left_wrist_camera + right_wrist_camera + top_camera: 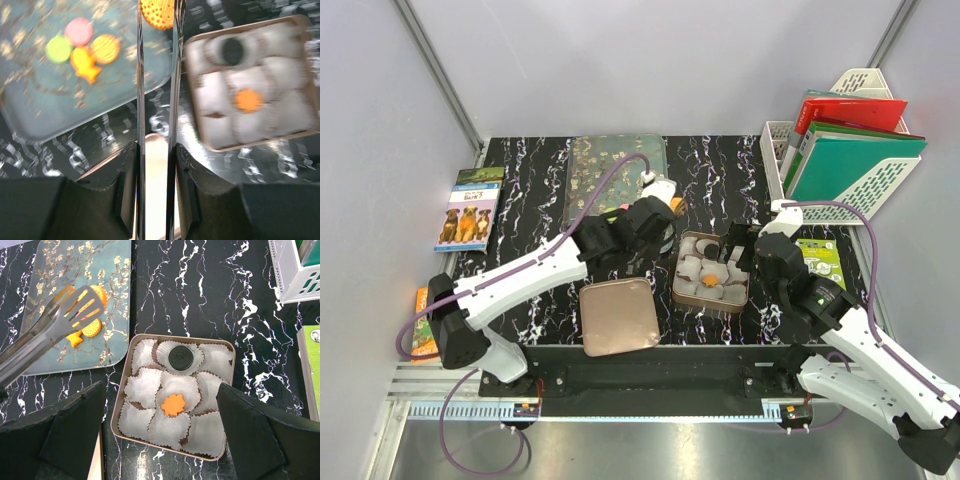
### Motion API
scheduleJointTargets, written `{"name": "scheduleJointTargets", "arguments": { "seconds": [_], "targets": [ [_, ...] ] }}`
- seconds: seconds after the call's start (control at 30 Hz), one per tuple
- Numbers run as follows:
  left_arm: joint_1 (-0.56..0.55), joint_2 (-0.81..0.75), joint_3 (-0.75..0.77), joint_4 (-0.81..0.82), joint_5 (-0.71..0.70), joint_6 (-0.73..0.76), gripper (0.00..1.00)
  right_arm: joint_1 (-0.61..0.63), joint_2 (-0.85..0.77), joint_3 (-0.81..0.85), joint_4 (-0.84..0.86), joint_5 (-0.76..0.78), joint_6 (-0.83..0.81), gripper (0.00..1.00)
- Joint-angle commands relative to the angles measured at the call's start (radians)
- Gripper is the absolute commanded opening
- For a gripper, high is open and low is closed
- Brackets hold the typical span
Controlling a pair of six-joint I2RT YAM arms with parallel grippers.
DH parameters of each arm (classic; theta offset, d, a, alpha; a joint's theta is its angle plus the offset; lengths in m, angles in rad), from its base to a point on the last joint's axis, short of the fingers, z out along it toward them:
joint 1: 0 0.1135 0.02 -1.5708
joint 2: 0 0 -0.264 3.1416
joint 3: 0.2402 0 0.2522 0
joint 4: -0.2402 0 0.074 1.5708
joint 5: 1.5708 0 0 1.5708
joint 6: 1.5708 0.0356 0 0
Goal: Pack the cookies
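Left gripper (156, 165) is clamping the tongs (60, 325) on an orange cookie (157, 14); right gripper (161, 390) is gaping wide, empty. Two cookies (181, 358) are sitting in the tin (125, 395), four others (79, 31) waiting on the tray (30, 125).

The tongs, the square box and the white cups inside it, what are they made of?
The tongs look like thin grey metal, though they are blurred. The box seems metal too: its rim has a rosy-gold sheen. The white cups look like paper, crinkled and pleated.
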Motion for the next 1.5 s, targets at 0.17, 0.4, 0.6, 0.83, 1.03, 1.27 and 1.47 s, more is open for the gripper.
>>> {"name": "scheduleJointTargets", "arguments": {
  "seconds": [0.17, 0.4, 0.6, 0.83, 1.03, 1.27, 1.47],
  "targets": [
    [-0.136, 0.090, 0.114, 0.028, 0.096, 0.046, 0.21, -0.001, -0.010, 0.034, 0.027, 0.030, -0.007, 1.00],
    [-0.191, 0.151, 0.132, 0.028, 0.128, 0.026, 0.20, -0.001, -0.024, 0.021, 0.022, 0.036, -0.002, 1.00],
    [-0.216, 0.168, 0.123, 0.028, 0.139, 0.012, 0.20, -0.001, -0.028, 0.017, 0.021, 0.036, 0.001, 1.00],
    [-0.234, 0.182, 0.125, 0.028, 0.151, 0.003, 0.20, 0.001, -0.027, 0.017, 0.021, 0.036, 0.001, 1.00],
    [-0.243, 0.183, 0.105, 0.028, 0.148, -0.017, 0.20, -0.001, -0.022, 0.015, 0.021, 0.035, 0.004, 1.00],
    [-0.245, 0.176, 0.096, 0.025, 0.122, -0.020, 0.36, -0.001, -0.016, 0.018, 0.021, 0.035, 0.005, 1.00],
    [-0.245, 0.176, 0.097, 0.024, 0.103, -0.018, 0.46, -0.001, -0.018, 0.015, 0.021, 0.033, 0.005, 1.00]
  ]
}}
